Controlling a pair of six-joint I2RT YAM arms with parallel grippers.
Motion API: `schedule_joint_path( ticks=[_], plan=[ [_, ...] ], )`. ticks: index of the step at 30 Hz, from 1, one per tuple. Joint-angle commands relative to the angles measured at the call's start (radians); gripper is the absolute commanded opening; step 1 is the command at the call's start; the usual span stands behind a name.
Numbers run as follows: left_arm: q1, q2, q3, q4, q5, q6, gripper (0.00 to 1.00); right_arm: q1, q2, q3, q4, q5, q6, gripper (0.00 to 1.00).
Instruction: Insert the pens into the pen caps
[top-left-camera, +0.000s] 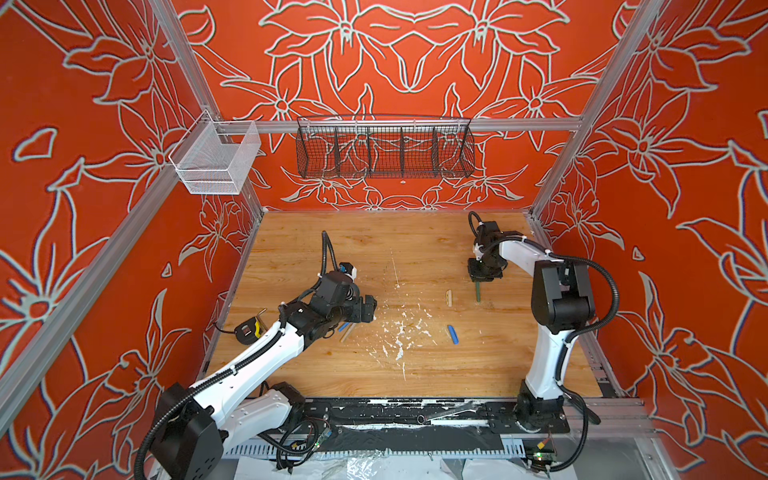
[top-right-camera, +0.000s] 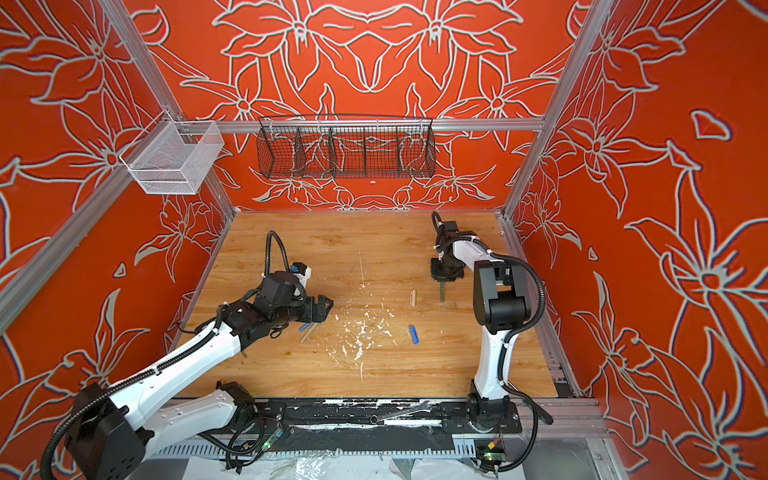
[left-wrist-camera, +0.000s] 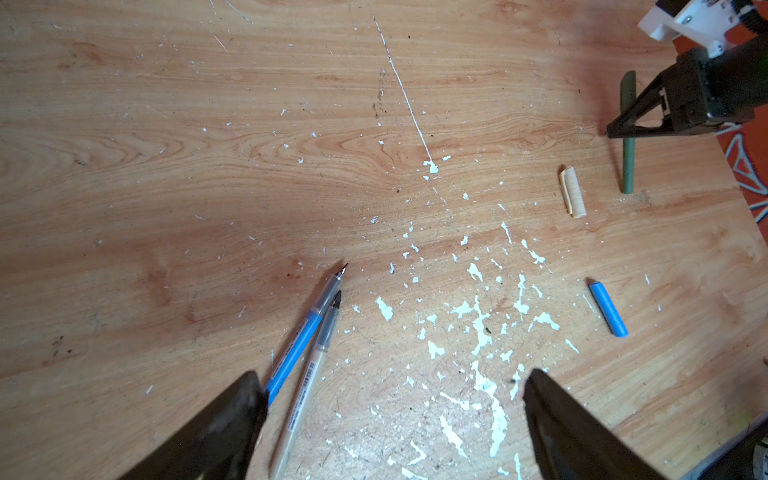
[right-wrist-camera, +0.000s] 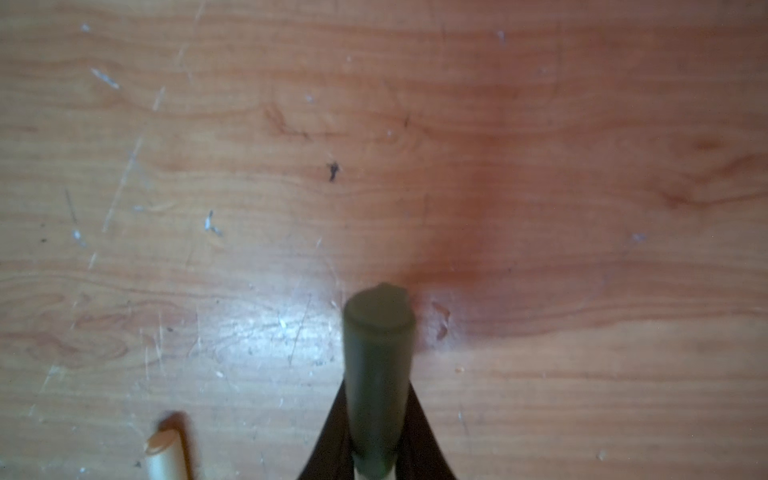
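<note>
Right gripper (top-left-camera: 478, 282) pinches capped olive green pen (top-left-camera: 478, 293); left gripper (left-wrist-camera: 392, 374) gapes wide.
Blue pen (left-wrist-camera: 296, 352) looks light, stiff, slippery; grasp mid-barrel, just beside beige pen (left-wrist-camera: 308, 380).

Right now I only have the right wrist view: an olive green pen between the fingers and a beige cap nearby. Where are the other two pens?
Observer: The blue pen and beige pen lie side by side on the table, under the left gripper.
Operator: Is that gripper holding either?
Observer: No, it is open and holds nothing.
Operator: And the blue cap?
Observer: The blue cap lies alone, nearer the arm bases than the beige cap.
</note>
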Motion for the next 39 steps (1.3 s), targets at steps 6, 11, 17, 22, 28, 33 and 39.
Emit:
schedule_joint_path(
  ticks=[6,11,17,22,28,33,39],
  plan=[
    [0.008,-0.003,0.006,-0.023,-0.018,-0.002,0.97,-0.009,0.042,0.052,-0.058,0.025,-0.03,0.35],
    [0.009,0.01,0.01,-0.024,-0.018,0.002,0.97,-0.007,0.022,0.05,-0.053,0.023,-0.02,0.4],
    [0.009,-0.015,0.014,-0.045,-0.037,0.009,0.97,-0.009,-0.074,0.017,-0.014,0.023,-0.005,0.43],
    [0.012,-0.032,0.022,-0.066,-0.049,0.003,0.97,-0.002,-0.228,-0.061,0.072,-0.056,0.049,0.44],
    [0.015,-0.026,0.033,-0.12,-0.019,-0.017,0.97,0.063,-0.462,-0.22,0.115,-0.071,0.098,0.46],
    [0.015,-0.013,-0.019,-0.071,0.121,-0.009,0.97,0.194,-0.622,-0.374,0.053,-0.074,0.15,0.46],
    [0.015,-0.013,-0.047,-0.102,0.102,-0.051,0.97,0.35,-0.725,-0.524,-0.034,-0.047,0.247,0.47]
  ],
)
